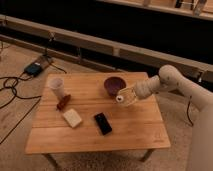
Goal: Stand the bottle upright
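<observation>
Over the right half of the table (145,135), just beside the purple bowl (114,86): noted gripper (132,94) with fingers closed on the bottle (124,97), tipped sideways, white cap (120,99) pointing left. Reached in by arm (170,80) from right. Logged on left half: pale cup (56,87) upright, brown item (63,102) just below, pale block (72,118), black phone (103,123) toward front.
</observation>
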